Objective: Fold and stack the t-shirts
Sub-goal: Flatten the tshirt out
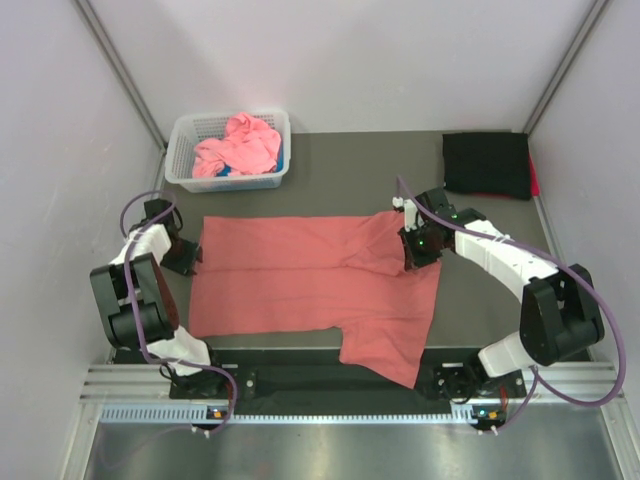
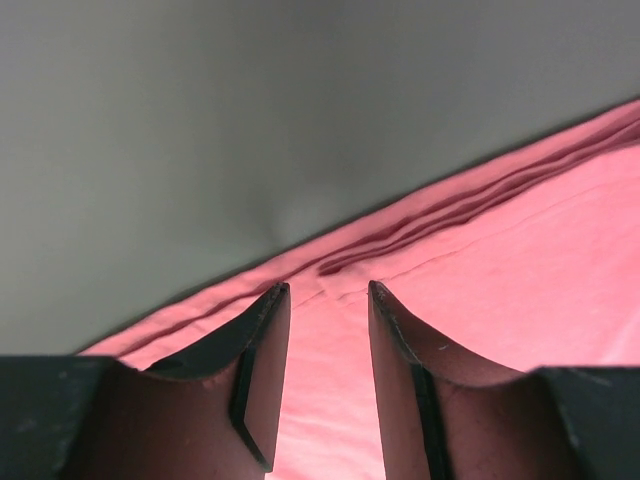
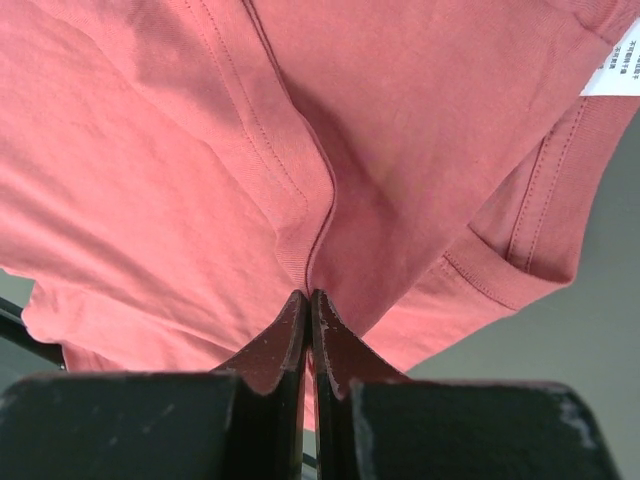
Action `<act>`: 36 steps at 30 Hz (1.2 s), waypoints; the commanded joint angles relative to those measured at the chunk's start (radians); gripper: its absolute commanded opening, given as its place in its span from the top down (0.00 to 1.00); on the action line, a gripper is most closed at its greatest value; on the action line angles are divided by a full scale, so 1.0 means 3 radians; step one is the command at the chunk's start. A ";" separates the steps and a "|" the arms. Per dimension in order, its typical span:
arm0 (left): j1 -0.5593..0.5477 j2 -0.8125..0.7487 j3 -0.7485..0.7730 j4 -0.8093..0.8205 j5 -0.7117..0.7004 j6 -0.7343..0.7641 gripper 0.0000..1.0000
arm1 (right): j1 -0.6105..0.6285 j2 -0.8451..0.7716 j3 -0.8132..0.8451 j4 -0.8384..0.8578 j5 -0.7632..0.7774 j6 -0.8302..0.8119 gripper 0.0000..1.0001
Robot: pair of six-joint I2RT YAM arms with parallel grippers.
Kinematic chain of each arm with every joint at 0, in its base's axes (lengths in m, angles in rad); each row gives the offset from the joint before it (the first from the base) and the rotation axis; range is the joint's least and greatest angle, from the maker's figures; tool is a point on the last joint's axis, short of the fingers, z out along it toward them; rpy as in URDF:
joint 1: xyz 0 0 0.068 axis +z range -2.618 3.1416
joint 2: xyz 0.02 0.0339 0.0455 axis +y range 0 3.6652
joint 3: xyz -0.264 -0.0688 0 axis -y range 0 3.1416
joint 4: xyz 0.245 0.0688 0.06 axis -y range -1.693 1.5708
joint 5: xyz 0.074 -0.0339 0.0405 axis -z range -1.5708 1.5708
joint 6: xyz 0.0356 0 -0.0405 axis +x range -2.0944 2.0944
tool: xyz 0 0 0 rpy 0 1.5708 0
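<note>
From above, shows the salmon-red t-shirt [image 1: 300, 280] spread flat on the dark bench [image 1: 400, 160], long axis running left to right. Puts the sleeve end at the right, with one sleeve reaching down over the near edge. Finds the left tool [image 1: 196, 258] at the shirt's left edge and the right tool [image 1: 413, 263] on the cloth near its right end. Places a pink t-shirt [image 1: 240, 145] crumpled in the white basket [image 1: 225, 182] at the far left, and a folded black t-shirt [image 1: 487, 165] at the far right corner, both well apart from the spread shirt.

Through the left wrist, catches the left tool [image 2: 325, 290] with jaws partly apart over the shirt's [image 2: 500, 280] border, empty, grey bench [image 2: 250, 120] beyond.

Through the right wrist, shows the right tool [image 3: 311, 292] pinched tight on a raised ridge of the shirt [image 3: 150, 150]. Picks out a white label [image 3: 620, 65] at the upper right, print too small to read.
</note>
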 commanded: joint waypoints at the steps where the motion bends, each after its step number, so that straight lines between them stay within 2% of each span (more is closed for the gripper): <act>1: 0.0009 0.0069 0.0171 -0.0022 -0.0027 -0.0087 0.58 | -0.0008 -0.0049 0.0137 0.0077 -0.0051 -0.0024 1.00; 13: 0.0009 0.0253 0.0063 0.0193 0.0239 -0.0123 0.60 | 0.0008 0.0002 0.0219 0.0072 -0.0041 0.0006 1.00; 16: 0.0014 0.0279 0.0074 0.0213 0.0214 -0.0108 0.64 | 0.0018 0.0017 0.0209 0.0067 -0.0031 0.0006 1.00; 20: 0.0009 0.0310 0.0089 0.0254 0.0229 -0.0088 0.79 | 0.0018 0.0017 0.0209 0.0051 0.0040 0.0001 1.00; 24: 0.0014 0.0315 0.0104 0.0285 0.0265 -0.0088 0.99 | 0.0018 -0.0008 0.0254 0.0021 0.0122 -0.0019 1.00; 25: 0.0009 0.0310 0.0114 0.0280 0.0397 -0.0088 1.00 | 0.0013 -0.0003 0.0295 0.0015 0.0153 -0.0025 1.00; 30: 0.0009 0.0208 0.0242 0.0305 0.0434 -0.0088 1.00 | 0.0018 0.0068 0.0510 -0.0046 0.0449 -0.0045 1.00; 36: 0.0009 0.0166 0.0579 0.0392 0.0464 -0.0082 1.00 | 0.0018 0.0359 0.1036 0.0081 0.0960 -0.0479 1.00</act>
